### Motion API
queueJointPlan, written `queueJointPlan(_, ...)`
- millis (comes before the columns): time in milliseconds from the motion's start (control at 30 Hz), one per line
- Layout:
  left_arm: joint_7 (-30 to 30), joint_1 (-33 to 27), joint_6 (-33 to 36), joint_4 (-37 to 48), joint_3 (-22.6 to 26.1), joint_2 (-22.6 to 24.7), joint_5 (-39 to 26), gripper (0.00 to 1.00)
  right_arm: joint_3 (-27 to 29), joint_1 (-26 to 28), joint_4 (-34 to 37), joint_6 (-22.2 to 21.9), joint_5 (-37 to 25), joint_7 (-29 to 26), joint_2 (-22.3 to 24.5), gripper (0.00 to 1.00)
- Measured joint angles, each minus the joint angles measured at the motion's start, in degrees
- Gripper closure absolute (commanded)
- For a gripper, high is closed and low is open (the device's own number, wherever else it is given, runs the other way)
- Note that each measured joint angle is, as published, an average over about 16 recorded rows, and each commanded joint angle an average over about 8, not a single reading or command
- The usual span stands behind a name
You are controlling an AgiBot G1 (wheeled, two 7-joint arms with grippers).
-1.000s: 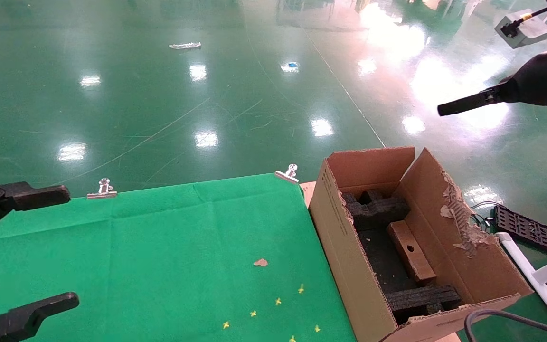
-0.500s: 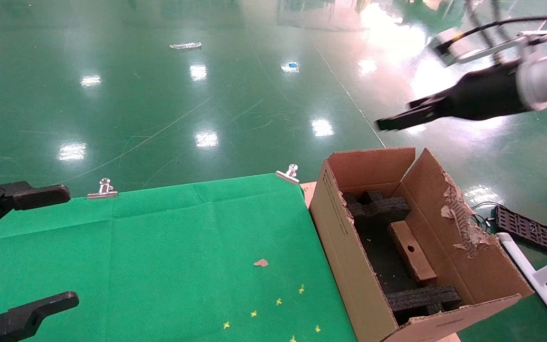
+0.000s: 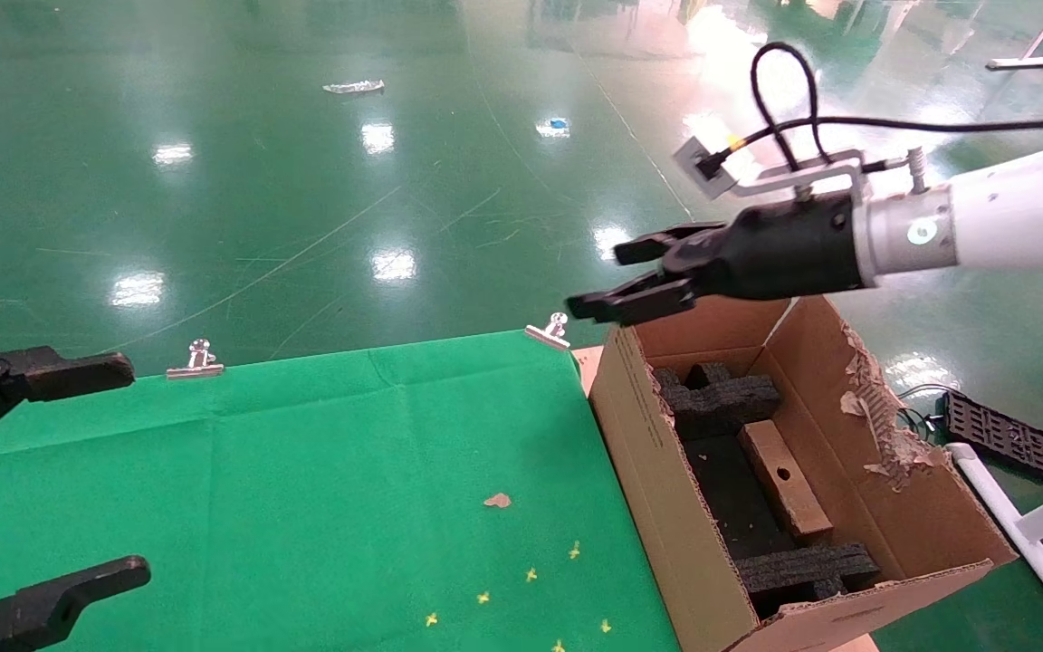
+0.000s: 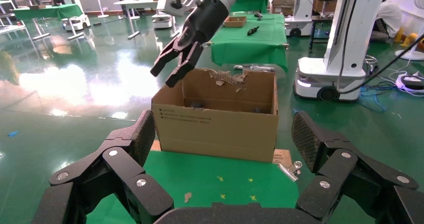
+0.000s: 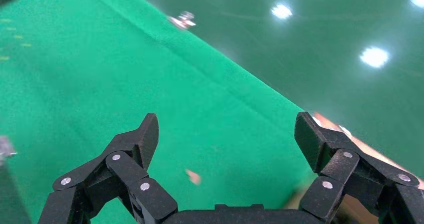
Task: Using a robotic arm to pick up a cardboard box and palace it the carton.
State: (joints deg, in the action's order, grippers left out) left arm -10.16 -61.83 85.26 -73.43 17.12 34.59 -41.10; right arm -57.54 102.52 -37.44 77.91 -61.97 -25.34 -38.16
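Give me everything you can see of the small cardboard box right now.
The cardboard box is a small, flat brown slab with a small round hole in its upward face. It lies inside the carton, resting on the dark floor between two black foam blocks, leaning toward the right wall. Nothing grips it.

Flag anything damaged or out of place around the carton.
The carton's right flap is torn and ragged along its edge. A brown scrap lies loose on the green cloth. The small box already lies inside, tilted against the foam.
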Motion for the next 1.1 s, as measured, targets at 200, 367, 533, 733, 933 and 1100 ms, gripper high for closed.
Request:
queueJointPlan(200,0.0,0.0,0.0,0.0,0.0,0.0,0.0,0.00,7.2,-7.1,-6.3,1.4,3.5,2.5,0.5,0.00)
queueJointPlan(367,0.0,0.0,0.0,0.0,0.0,0.0,0.0,0.00,13.3,-13.1,-11.6,2.5,6.4,4.7,1.0,0.00)
queueJointPlan(533,0.0,0.0,0.0,0.0,0.0,0.0,0.0,0.00,19.3,-19.1,-16.8,3.6,9.4,6.8,1.5,0.00)
queueJointPlan(733,0.0,0.0,0.0,0.0,0.1,0.0,0.0,0.00,26.6,-26.2,-23.1,5.0,12.9,9.3,2.0,0.00)
queueJointPlan(933,0.0,0.0,0.0,0.0,0.1,0.0,0.1,0.00,33.7,-33.2,-29.3,6.3,16.3,11.8,2.5,0.00)
queueJointPlan(1100,0.0,0.0,0.0,0.0,0.1,0.0,0.1,0.00,38.8,-38.3,-33.8,7.3,18.8,13.6,2.9,0.00)
